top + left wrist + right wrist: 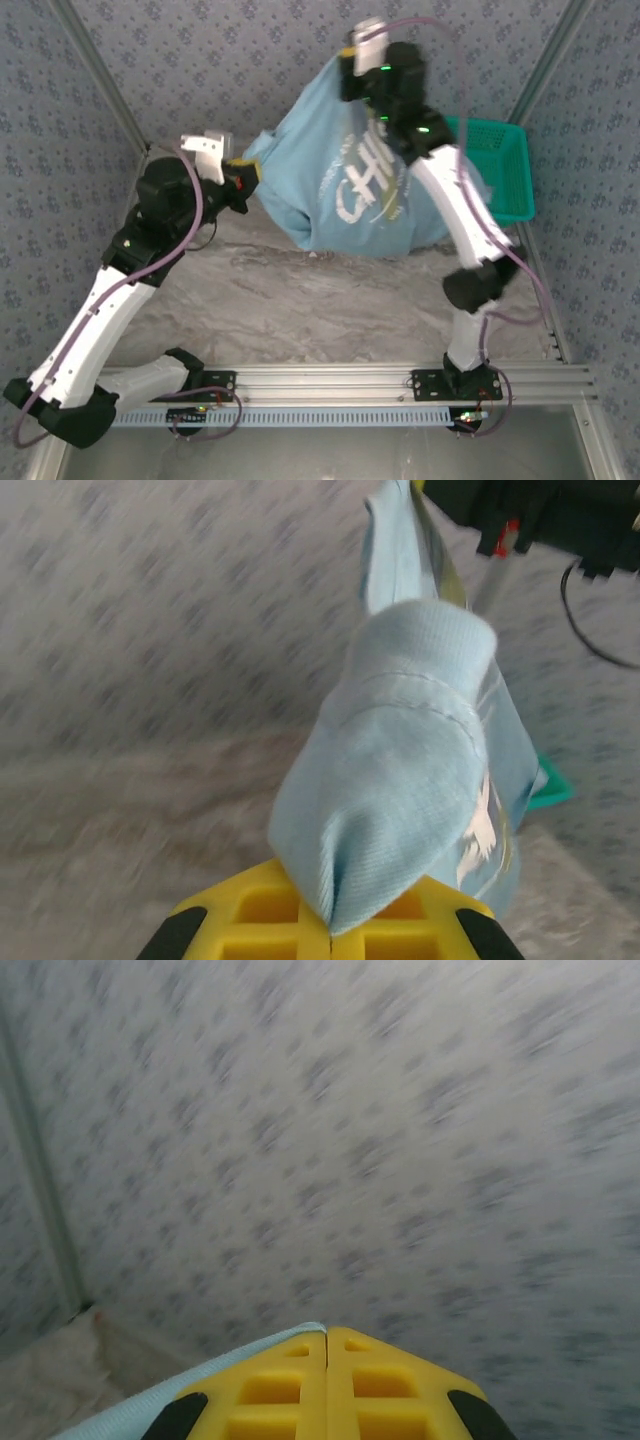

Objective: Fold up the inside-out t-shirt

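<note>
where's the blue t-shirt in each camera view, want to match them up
Top external: the t-shirt hangs at centre-top, white lettering showing.
Left wrist: the t-shirt sits centre-right, a bunched corner pinched in the yellow left fingers at the bottom edge.
Right wrist: a thin blue edge of the t-shirt runs along the bottom left, beside the closed right fingers.
Shared landmark: the patterned grey wall.

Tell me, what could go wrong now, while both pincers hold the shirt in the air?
The left pincer pinches only a small bunch of the t-shirt, and the right pincer only a thin edge, so either grip might slip. It hangs near the teal basket and could catch on it when lowered.
</note>
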Controlling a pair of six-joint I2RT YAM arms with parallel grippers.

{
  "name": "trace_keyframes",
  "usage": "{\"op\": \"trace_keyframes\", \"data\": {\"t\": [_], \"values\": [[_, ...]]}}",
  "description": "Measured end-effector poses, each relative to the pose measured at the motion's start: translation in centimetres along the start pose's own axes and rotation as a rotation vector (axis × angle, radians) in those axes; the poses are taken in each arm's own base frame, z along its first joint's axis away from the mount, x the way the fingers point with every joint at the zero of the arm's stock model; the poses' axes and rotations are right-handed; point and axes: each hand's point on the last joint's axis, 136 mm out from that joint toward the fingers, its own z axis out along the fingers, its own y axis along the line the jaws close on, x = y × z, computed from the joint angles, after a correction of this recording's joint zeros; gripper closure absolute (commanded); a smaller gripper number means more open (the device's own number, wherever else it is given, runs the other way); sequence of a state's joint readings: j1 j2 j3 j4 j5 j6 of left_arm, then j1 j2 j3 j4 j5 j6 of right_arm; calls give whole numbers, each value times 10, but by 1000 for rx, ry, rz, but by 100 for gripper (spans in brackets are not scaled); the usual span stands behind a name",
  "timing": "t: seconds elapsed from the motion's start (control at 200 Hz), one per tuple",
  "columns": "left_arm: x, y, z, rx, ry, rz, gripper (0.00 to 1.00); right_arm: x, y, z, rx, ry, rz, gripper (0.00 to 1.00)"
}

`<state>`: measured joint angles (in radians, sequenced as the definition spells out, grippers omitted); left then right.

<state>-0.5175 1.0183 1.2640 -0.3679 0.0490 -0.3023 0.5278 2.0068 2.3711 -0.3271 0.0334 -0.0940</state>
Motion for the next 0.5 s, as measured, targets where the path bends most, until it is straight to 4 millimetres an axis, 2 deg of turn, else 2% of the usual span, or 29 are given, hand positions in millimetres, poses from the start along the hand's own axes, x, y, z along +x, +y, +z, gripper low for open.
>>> {"op": "trace_keyframes", "data": {"t": [0.03, 0.04, 0.045, 0.06, 0.095, 0.1, 0.115, 0.12, 0.13, 0.185, 0.235, 0.25, 0.255, 0.265, 0.31, 0.34, 0.38, 0.4, 0.44, 0.495, 0.5], "values": [[16, 15, 3, -46, 27, -29, 100, 22, 18, 20, -42, 39, -2, 100], [27, 24, 5, -70, 40, -43, 100, 37, 29, 31, -62, 67, -4, 100], [30, 26, 6, -77, 44, -46, 100, 37, 29, 31, -62, 67, -4, 100], [39, 33, 7, -97, 58, -58, 100, 47, 38, 39, -82, 83, -4, 96], [69, 54, 10, -159, 109, -94, 100, 90, 67, 65, -141, 155, -4, 91], [69, 54, 10, -159, 109, -94, 100, 90, 67, 65, -141, 155, -4, 90], [80, 62, 10, -184, 131, -106, 100, 106, 78, 73, -162, 181, -4, 85], [84, 64, 10, -192, 136, -112, 100, 117, 84, 77, -174, 200, -3, 84], [92, 70, 11, -209, 151, -120, 100, 122, 87, 79, -181, 210, -3, 83], [134, 101, 9, -308, 219, -163, 100, 187, 124, 96, -252, 338, 1, 66], [166, 122, 6, -378, 269, -196, 100, 238, 147, 96, -297, 456, -3, 58], [175, 128, 5, -398, 284, -205, 100, 254, 155, 93, -313, 502, 0, 56], [177, 130, 4, -404, 288, -208, 100, 254, 155, 93, -313, 502, 0, 55], [182, 132, 4, -411, 296, -212, 100, 271, 161, 90, -326, 550, -5, 53], [203, 145, 0, -458, 326, -237, 100, 304, 173, 77, -351, 651, -8, 49], [213, 151, -2, -478, 336, -251, 100, 318, 177, 67, -363, 698, -13, 48], [228, 158, -3, -498, 349, -270, 100, 341, 178, 45, -367, 785, -12, 46], [233, 161, -4, -506, 352, -278, 100, 345, 176, 34, -369, 804, -14, 46], [246, 164, -6, -518, 365, -294, 100, 363, 169, -2, -362, 885, -6, 45], [257, 168, -8, -530, 377, -308, 100, 372, 157, -49, -345, 961, 10, 43], [258, 168, -8, -531, 379, -309, 100, 367, 156, -55, -346, 954, 15, 43]]}}
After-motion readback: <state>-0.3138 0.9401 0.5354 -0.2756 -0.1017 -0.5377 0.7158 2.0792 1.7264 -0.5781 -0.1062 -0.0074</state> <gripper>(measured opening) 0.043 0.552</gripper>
